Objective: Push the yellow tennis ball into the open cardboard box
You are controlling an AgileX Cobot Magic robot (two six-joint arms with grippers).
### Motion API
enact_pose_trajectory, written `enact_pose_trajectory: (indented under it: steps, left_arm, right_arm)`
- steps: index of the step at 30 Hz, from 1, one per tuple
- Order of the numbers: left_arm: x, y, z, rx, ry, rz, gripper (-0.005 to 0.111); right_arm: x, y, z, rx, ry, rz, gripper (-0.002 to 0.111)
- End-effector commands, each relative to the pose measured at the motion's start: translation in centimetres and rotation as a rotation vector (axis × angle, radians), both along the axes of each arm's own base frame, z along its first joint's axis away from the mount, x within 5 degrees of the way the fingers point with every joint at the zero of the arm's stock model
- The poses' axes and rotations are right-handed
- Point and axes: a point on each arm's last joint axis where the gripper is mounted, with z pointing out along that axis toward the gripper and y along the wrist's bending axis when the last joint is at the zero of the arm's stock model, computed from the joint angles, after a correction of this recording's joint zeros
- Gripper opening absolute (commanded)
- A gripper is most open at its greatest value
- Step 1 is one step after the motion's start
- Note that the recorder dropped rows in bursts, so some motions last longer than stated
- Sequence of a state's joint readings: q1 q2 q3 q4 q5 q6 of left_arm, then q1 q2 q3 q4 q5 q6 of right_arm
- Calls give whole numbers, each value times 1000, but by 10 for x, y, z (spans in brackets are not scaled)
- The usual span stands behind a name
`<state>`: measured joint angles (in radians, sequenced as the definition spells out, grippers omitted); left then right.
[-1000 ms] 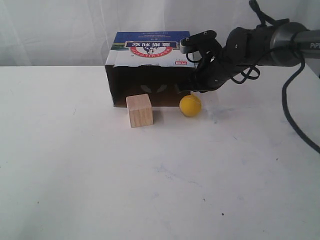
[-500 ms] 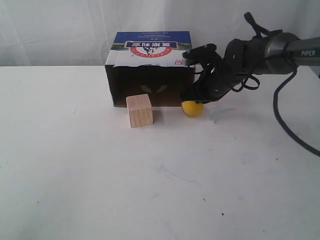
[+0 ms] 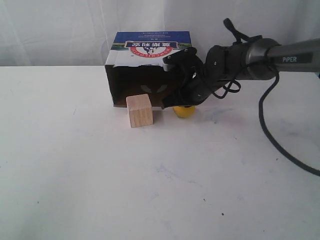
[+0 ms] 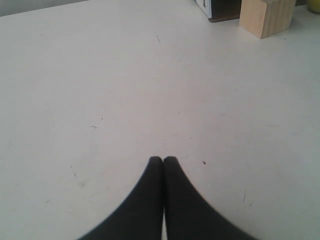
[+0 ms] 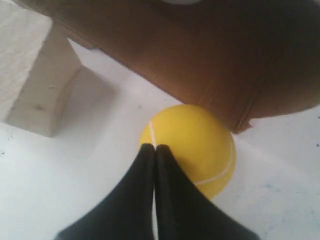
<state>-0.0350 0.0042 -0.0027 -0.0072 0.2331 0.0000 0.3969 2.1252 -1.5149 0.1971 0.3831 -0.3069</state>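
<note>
The yellow tennis ball [image 3: 184, 112] lies on the white table at the right front corner of the open cardboard box [image 3: 150, 46], which lies on its side with its dark opening facing the camera. My right gripper [image 3: 165, 105] is shut and empty. It lies over the ball, with its tips past the ball's left side, in front of the opening. In the right wrist view the shut fingertips [image 5: 153, 148] rest against the ball [image 5: 200, 135], beside the brown box flap [image 5: 200, 60]. My left gripper [image 4: 163, 159] is shut over bare table, far from the ball.
A pale wooden cube [image 3: 139, 110] stands in front of the left part of the box's opening, a short gap left of the ball; it also shows as the cube [image 5: 30, 85] and the cube [image 4: 265, 15]. A white curtain hangs behind the table.
My right gripper has swung down and leftward over the ball. The ball has rolled a little to the left, along the box's front. The cube and box have not moved.
</note>
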Motion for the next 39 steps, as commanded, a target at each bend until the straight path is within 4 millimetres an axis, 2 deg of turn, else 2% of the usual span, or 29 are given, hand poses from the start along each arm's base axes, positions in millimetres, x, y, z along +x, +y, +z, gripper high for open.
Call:
enact_pose_trajectory:
  steps: [1,14,21,25,31,39]
  left_arm:
    - [0,-1,-1,-7,-2,-8,0]
    - [0,-1,-1,-7,-2,-8,0]
    - [0,-1,-1,-7,-2,-8,0]
    - [0,-1,-1,-7,-2,-8,0]
    - [0,-1,-1,-7,-2,-8,0]
    - [0,-1,-1,-7,-2,-8,0]
  right_arm:
    - [3,2,-3,20,-34,-11,0]
    - [5,3,-2,26,-56,-15,0]
    - [4,3,23,48,-103,-13,0]
    - [-2,1,30,37,-57,-2,0]
    - [-21,-4,18,-53,172,48,0]
    - [-12,-6,3,-96,128,24,0]
